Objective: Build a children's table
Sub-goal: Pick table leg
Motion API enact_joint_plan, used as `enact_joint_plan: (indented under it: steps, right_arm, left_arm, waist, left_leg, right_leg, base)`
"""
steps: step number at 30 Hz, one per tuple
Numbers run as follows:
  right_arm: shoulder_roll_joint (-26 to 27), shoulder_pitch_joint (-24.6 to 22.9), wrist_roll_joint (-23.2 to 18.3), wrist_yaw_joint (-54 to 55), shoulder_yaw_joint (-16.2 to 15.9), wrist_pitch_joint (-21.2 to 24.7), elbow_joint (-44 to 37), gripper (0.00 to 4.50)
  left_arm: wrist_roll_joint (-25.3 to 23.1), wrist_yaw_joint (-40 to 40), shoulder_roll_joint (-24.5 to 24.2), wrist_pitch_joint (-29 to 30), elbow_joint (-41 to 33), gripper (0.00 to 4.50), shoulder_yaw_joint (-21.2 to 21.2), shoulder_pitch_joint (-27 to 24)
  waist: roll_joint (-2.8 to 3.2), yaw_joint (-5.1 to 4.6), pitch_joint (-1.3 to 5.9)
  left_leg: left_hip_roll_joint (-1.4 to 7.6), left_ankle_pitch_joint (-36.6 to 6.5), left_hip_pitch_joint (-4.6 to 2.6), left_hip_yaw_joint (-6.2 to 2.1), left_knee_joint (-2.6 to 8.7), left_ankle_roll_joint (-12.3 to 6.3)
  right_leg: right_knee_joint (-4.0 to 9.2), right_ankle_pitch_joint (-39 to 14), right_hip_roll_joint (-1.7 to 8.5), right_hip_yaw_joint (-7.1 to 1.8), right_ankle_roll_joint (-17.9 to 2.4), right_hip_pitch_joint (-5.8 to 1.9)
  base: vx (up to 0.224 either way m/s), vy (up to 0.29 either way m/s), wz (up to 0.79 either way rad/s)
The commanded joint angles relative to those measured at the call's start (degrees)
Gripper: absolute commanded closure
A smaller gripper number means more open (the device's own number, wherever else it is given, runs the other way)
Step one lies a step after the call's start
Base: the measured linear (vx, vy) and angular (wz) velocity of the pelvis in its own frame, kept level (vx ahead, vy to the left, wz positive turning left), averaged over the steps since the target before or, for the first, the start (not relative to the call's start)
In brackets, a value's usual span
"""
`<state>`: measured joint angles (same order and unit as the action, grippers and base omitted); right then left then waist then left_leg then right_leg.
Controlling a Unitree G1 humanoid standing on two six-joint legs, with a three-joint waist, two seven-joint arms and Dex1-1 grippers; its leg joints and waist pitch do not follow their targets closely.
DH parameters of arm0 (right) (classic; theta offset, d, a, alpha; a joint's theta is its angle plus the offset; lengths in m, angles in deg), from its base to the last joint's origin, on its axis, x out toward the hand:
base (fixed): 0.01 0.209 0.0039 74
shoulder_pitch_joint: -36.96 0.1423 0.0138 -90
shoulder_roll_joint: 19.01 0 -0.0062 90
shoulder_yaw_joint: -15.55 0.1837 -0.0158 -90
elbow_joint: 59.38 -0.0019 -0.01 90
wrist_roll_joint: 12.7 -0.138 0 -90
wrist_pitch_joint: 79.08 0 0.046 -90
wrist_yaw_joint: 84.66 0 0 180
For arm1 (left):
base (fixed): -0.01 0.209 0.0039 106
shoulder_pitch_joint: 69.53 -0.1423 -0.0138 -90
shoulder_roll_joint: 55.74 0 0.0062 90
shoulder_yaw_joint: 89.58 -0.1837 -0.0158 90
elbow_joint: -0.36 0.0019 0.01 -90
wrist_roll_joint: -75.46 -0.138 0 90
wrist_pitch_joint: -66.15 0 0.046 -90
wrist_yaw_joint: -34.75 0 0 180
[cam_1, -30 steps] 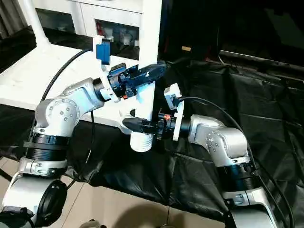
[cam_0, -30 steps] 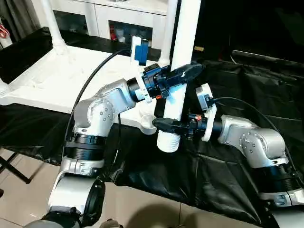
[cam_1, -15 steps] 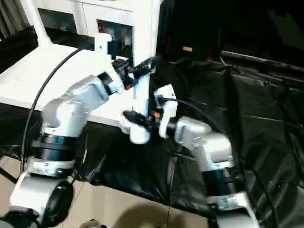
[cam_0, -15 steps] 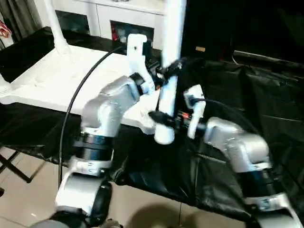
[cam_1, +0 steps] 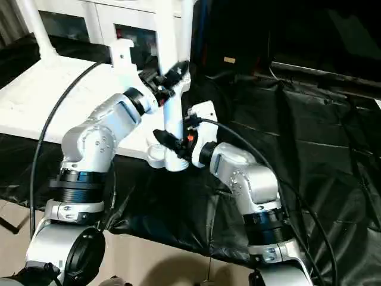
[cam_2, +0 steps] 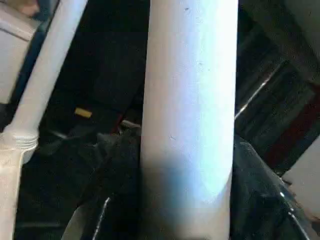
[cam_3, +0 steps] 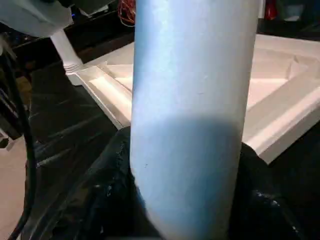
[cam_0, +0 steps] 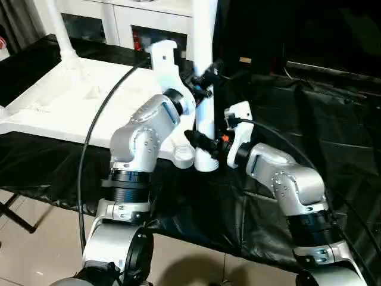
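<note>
Just beside the near corner socket [cam_0: 183, 156] of the table top [cam_0: 71, 101]: holding a loose leg [cam_0: 204, 36] upright, lower end hanging right next to that socket and not yet entering it.

Clamping the shaft with the left gripper [cam_0: 207, 76] well above the socket, fingers roughly half spread and bearing on the round plastic from both sides.

Pinching the same shaft with the right gripper [cam_0: 199, 143] much lower, about level with the socket, likewise half spread and closed on the leg.

Judging the leg as light, stiff and probably hollow, yet smooth enough to be slipping or twisting in a two-finger hold. Taking it low near the thick end for aiming and higher up for steadying, leaving the very end free for the socket.

Beyond the socket: lying underside up on black cloth [cam_0: 297, 107], ribs showing, with another leg [cam_0: 59, 30] already standing at the far corner and a white cabinet [cam_0: 119, 18] behind.
</note>
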<state>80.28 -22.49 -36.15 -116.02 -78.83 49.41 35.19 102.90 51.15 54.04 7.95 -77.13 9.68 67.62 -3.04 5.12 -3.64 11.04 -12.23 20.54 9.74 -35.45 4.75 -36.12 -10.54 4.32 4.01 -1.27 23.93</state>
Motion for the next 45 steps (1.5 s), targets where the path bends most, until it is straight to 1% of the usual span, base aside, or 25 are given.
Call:
enact_joint_plan:
  steps: [1,2,3,4,5,6,8,9,11,13,14,15,17,18,19,20,22,23,28,29,32,40,41,44,45]
  right_arm:
    - [-0.9,2.01,-2.58,-3.93,0.26,0.17,-1.54,2.03]
    - [-0.9,2.01,-2.58,-3.93,0.26,0.17,-1.54,1.82]
    - [-3.24,2.36,-3.89,-7.79,0.11,1.76,-1.03,1.72]
    - [-3.24,2.36,-3.89,-7.79,0.11,1.76,-1.03,1.72]
    - [-4.98,2.5,-5.32,-10.94,0.04,3.29,-1.11,1.61]
    - [-7.57,2.66,-6.9,-15.49,-0.09,4.64,-1.3,1.48]
    - [-9.62,2.88,-7.84,-18.62,-0.04,5.54,-0.91,1.36]
    - [-10.88,3.25,-7.97,-20.42,-0.03,5.72,0.0,1.28]
    - [-11.59,3.59,-8.68,-21.91,0.19,6.39,0.56,1.2]
    - [-12.35,4.25,-10.13,-23.86,0.64,7.81,1.61,0.88]
    - [-12.88,4.65,-10.54,-24.93,0.56,8.56,2.62,0.85]
    - [-13.03,4.73,-10.54,-25.17,0.49,8.7,2.9,0.83]
    - [-13.67,4.85,-9.96,-26.22,-0.34,8.4,3.82,0.74]
    - [-13.89,4.83,-9.37,-26.55,-0.97,8.0,4.47,0.47]
    - [-13.99,4.79,-8.96,-26.76,-1.39,7.68,4.88,0.47]
    - [-13.98,4.79,-8.97,-27.61,-1.67,7.91,5.29,0.41]
    - [-13.98,4.91,-9.12,-28.21,-1.73,8.11,5.56,0.39]
    - [-13.99,4.99,-9.24,-28.44,-1.79,8.25,5.75,0.39]
    - [-14.2,5.38,-9.51,-29.25,-1.91,8.58,6.67,0.39]
    - [-14.42,5.38,-9.51,-29.67,-2.02,8.49,6.91,0.39]
    - [-14.49,5.41,-9.46,-29.93,-2.09,8.44,7.1,0.39]
    - [-15.05,5.15,-8.95,-30.71,-2.41,8.46,7.15,0.39]
    - [-15.1,5.07,-8.91,-30.78,-2.46,8.42,7.14,0.75]
    - [-15.03,4.98,-8.76,-30.94,-2.69,8.26,7.45,0.78]
    - [-14.94,4.96,-8.62,-30.99,-2.75,8.16,7.62,1.04]
  left_arm:
    - [2.04,4.16,-0.35,0.44,-0.21,2.63,-0.72,0.88]
    - [2.04,4.16,-0.35,0.44,-0.21,2.69,-0.72,0.88]
    - [2.97,8.36,-1.92,1.28,-0.32,2.71,-1.59,0.93]
    - [2.97,8.36,-1.92,1.28,-0.32,2.71,-1.59,0.93]
    - [3.21,10.58,-3.02,1.93,-0.39,2.71,-2.38,0.92]
    - [3.18,13.66,-4.62,2.56,-0.09,2.71,-3.87,0.95]
    - [3.48,16.3,-5.78,3.3,0.0,2.71,-5.06,0.93]
    - [3.98,18.4,-6.46,4.22,0.14,2.71,-5.75,1.01]
    - [4.17,20.58,-7.04,4.25,-0.08,2.71,-6.52,0.93]
    - [5.08,23.89,-7.68,4.73,-0.48,2.71,-7.34,0.88]
    - [5.91,25.53,-7.85,5.39,-0.92,2.71,-7.68,0.89]
    - [6.04,25.8,-7.86,5.47,-1.02,2.71,-7.75,0.89]
    - [6.68,26.94,-7.92,5.66,-1.41,2.71,-8.01,0.9]
    - [6.96,27.21,-7.86,5.75,-1.77,2.71,-8.24,0.86]
    - [7.2,27.35,-7.8,5.85,-2.0,2.71,-8.37,0.84]
    - [8.02,27.51,-7.34,6.38,-2.43,2.71,-8.22,0.86]
    - [8.42,27.88,-7.2,6.69,-2.44,2.71,-8.13,0.95]
    - [8.32,28.34,-7.3,6.5,-2.45,2.71,-8.34,0.97]
    - [8.01,29.85,-7.92,6.3,-1.75,2.71,-8.42,1.4]
    - [8.22,30.23,-8.28,6.33,-1.81,2.71,-8.46,1.38]
    - [8.42,30.41,-8.5,6.36,-1.86,2.71,-8.48,1.32]
    - [8.47,31.26,-8.7,5.71,-1.52,2.71,-8.22,1.5]
    - [8.51,31.23,-8.65,5.66,-1.44,2.71,-8.17,1.54]
    - [8.43,31.18,-8.68,5.35,-1.04,2.71,-8.07,1.72]
    - [8.46,31.24,-8.68,5.33,-0.9,2.71,-7.98,1.77]
  waist:
    - [-0.14,0.15,4.06]
    - [-0.08,0.22,4.12]
    - [-0.11,0.23,3.99]
    - [-0.07,0.28,4.03]
    - [-0.6,0.13,4.04]
    - [-0.21,0.34,4.08]
    - [-0.15,0.61,4.13]
    - [-0.28,0.64,4.13]
    - [-0.2,0.7,4.14]
    - [0.1,0.73,4.1]
    - [-0.08,0.67,4.17]
    - [0.12,0.59,4.16]
    - [0.05,0.64,4.2]
    - [0.01,0.68,4.24]
    - [0.0,0.68,4.24]
    - [0.24,0.74,4.24]
    - [0.15,0.81,4.24]
    - [0.27,0.89,4.24]
    - [0.3,0.9,4.32]
    - [0.45,0.92,4.27]
    - [0.49,0.91,4.29]
    - [0.32,0.95,4.34]
    - [0.35,0.95,4.31]
    - [0.4,0.96,4.32]
    - [0.44,0.96,4.33]
  left_leg:
    - [1.58,-2.95,0.21,-0.4,4.42,-1.16]
    - [1.56,-3.08,0.16,-0.36,4.35,-1.35]
    - [1.6,-3.21,0.1,-0.35,4.42,-1.37]
    - [1.55,-3.26,0.06,-0.35,4.41,-1.49]
    - [1.64,-2.87,0.12,-0.28,4.34,-1.87]
    - [1.65,-2.66,-0.05,-0.34,4.32,-2.28]
    - [1.75,-2.21,-0.33,-0.19,4.19,-2.71]
    - [1.75,-1.43,0.05,-0.22,4.18,-2.87]
    - [1.72,-1.62,0.03,-0.24,4.16,-2.85]
    - [1.72,-2.37,0.05,-0.25,4.18,-2.48]
    - [1.68,-2.39,0.04,-0.21,4.16,-2.29]
    - [1.75,-2.45,0.09,-0.27,4.16,-2.12]
    - [1.76,-2.63,0.06,-0.24,4.14,-1.93]
    - [1.79,-2.28,0.06,-0.29,4.13,-1.83]
    - [1.77,-2.29,0.08,-0.28,4.12,-1.78]
    - [1.8,-2.52,0.09,-0.31,4.13,-1.61]
    - [1.81,-2.86,0.07,-0.29,4.12,-1.47]
    - [1.77,-2.81,0.11,-0.33,4.12,-1.52]
    - [1.79,-2.5,0.03,-0.35,4.13,-1.7]
    - [1.81,-2.91,-0.01,-0.36,4.16,-1.51]
    - [1.86,-2.96,-0.05,-0.4,4.19,-1.32]
    - [1.81,-2.64,0.0,-0.33,4.11,-1.57]
    - [1.83,-2.72,-0.01,-0.33,4.13,-1.58]
    - [1.83,-2.64,0.04,-0.37,4.13,-1.57]
    - [1.84,-2.69,0.02,-0.39,4.13,-1.49]
  right_leg:
    - [4.06,-5.86,3.68,-2.96,-10.04,-4.21]
    - [4.06,-6.49,3.74,-2.99,-9.93,-4.17]
    - [4.15,-6.68,3.67,-2.95,-9.92,-4.11]
    - [4.12,-6.79,3.66,-2.94,-9.94,-4.15]
    - [4.05,-6.05,3.59,-2.99,-10.12,-4.13]
    - [3.89,-5.8,3.59,-2.94,-10.37,-4.14]
    - [3.87,-4.93,3.59,-3.03,-10.77,-3.92]
    - [3.59,-3.49,3.67,-3.02,-11.59,-4.18]
    - [3.65,-3.7,3.82,-2.98,-12.16,-4.19]
    - [3.77,-4.77,3.87,-2.98,-12.32,-4.24]
    - [3.77,-4.95,3.87,-2.97,-12.53,-4.32]
    - [3.7,-4.59,3.84,-2.97,-12.87,-4.27]
    - [3.73,-4.44,3.85,-2.95,-13.24,-4.3]
    - [3.65,-3.97,3.84,-2.92,-13.38,-4.36]
    - [3.66,-3.94,3.86,-2.92,-13.45,-4.38]
    - [3.68,-4.03,3.9,-2.9,-13.64,-4.4]
    - [3.72,-4.3,3.91,-2.9,-13.7,-4.43]
    - [3.69,-4.24,3.91,-2.89,-13.72,-4.47]
    - [3.68,-3.82,3.82,-2.84,-13.67,-4.45]
    - [3.76,-4.26,3.81,-2.82,-13.66,-4.41]
    - [3.67,-3.96,3.75,-2.81,-13.63,-4.4]
    - [3.62,-3.34,3.8,-2.83,-14.0,-4.5]
    - [3.65,-3.58,3.8,-2.85,-13.94,-4.47]
    - [3.62,-3.66,3.83,-2.83,-13.87,-4.49]
    - [3.62,-3.75,3.82,-2.82,-13.88,-4.47]
  base:
    - [0.0,0.0,0.0]
    - [0.0,0.0,0.0]
    - [0.0,0.0,0.0]
    - [0.0,0.0,0.0]
    - [0.0,0.0,0.0]
    - [0.0,0.0,0.0]
    - [0.0,0.0,0.0]
    - [0.0,0.0,0.0]
    - [0.0,0.0,0.0]
    - [0.0,0.0,0.0]
    - [0.0,0.0,0.0]
    - [0.0,0.0,0.0]
    - [0.0,0.0,0.0]
    - [0.0,0.0,0.0]
    - [0.0,0.0,0.0]
    - [0.0,0.0,0.0]
    - [0.0,0.0,0.0]
    - [0.0,0.0,0.0]
    - [0.0,0.0,0.0]
    - [0.0,0.0,0.0]
    - [0.0,0.0,0.0]
    - [0.0,0.0,0.0]
    - [0.0,0.0,0.0]
    - [0.0,0.0,0.0]
    - [0.0,0.0,0.0]
